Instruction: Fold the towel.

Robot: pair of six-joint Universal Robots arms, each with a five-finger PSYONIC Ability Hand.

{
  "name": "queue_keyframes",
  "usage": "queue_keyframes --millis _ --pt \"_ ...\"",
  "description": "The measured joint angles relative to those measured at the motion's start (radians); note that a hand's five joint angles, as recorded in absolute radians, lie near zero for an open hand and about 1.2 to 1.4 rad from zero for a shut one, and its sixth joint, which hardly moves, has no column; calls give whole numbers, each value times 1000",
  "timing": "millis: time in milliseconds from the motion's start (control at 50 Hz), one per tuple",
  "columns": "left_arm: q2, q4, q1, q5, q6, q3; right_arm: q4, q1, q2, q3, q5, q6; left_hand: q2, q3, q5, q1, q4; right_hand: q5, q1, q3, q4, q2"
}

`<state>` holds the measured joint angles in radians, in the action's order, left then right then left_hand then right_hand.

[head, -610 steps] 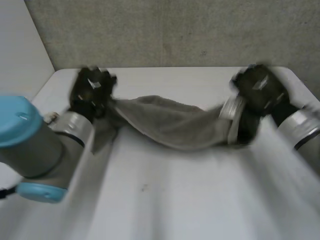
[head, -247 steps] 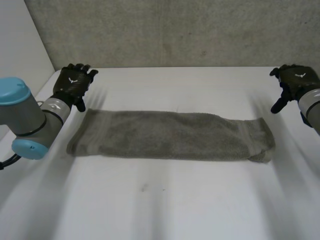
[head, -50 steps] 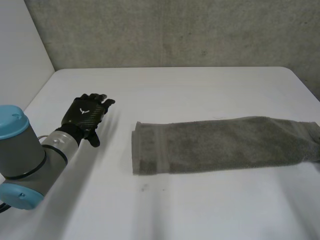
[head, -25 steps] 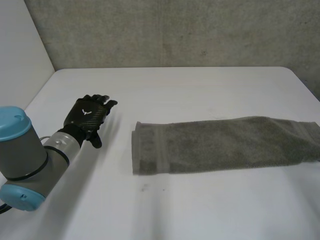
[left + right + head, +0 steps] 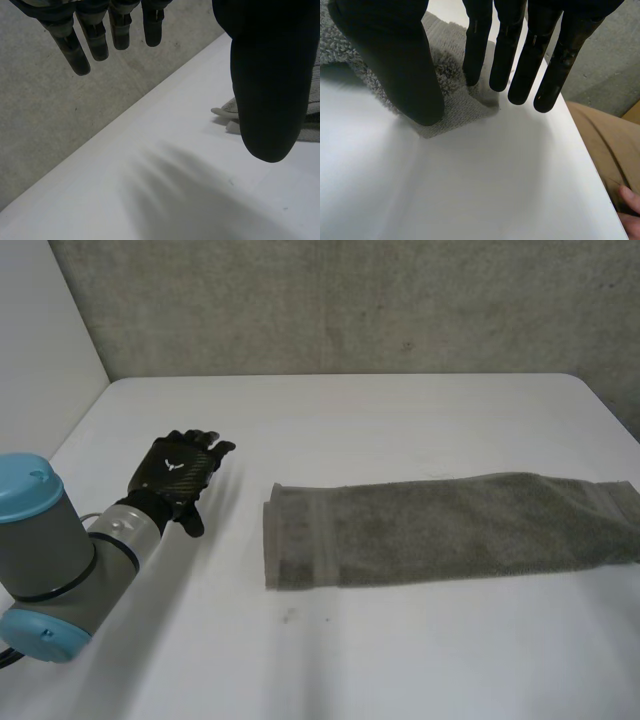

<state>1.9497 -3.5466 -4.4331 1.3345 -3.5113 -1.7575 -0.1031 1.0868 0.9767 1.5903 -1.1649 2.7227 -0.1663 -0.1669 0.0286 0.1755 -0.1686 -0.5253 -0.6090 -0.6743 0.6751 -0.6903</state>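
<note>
1. One fold looks done; the towel (image 5: 450,530) lies as a strip reaching the table's (image 5: 380,670) right edge.
2. Left hand (image 5: 178,472), well apart, hangs open, empty; right hand (image 5: 502,45), half open, is down at the towel's end; crosswise folds remain.

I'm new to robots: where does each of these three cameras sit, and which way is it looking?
Head view: behind and between the arms, looking down at the white table and grey towel; the left arm and left hand show.
Left wrist view: on the left wrist, looking along that hand's straight fingers over bare table toward the wall.
Right wrist view: on the right wrist, looking past the right hand at a towel corner.
All three share the towel.
</note>
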Motion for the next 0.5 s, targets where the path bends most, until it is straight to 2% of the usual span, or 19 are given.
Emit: queue_keyframes --millis 60,100,120,140,180,340,500 --pt "0 0 0 0 0 0 0 1 -1 -2 0 1 0 0 0 0 0 -25 -8 -41 41 -25" --pt "0 0 0 0 0 0 -1 1 -1 -2 1 1 0 0 0 0 0 -216 -202 -264 264 -263" --pt "0 0 0 0 0 0 -2 2 -1 -2 1 1 0 0 0 0 0 -216 -202 -264 264 -263" --pt "0 0 0 0 0 0 -3 2 0 -2 2 2 0 0 0 0 0 -378 -324 -443 447 -432" --pt "0 0 0 0 0 0 -6 3 2 -4 2 2 0 0 0 0 0 -417 -326 -498 507 -480" --pt "0 0 0 1 0 0 -7 19 25 -27 -12 -4 0 0 0 0 0 -418 -326 -503 515 -480" --pt "-4 0 0 2 0 0 -28 147 128 -39 -15 -7 0 0 0 0 0 -425 -326 -507 515 -480"
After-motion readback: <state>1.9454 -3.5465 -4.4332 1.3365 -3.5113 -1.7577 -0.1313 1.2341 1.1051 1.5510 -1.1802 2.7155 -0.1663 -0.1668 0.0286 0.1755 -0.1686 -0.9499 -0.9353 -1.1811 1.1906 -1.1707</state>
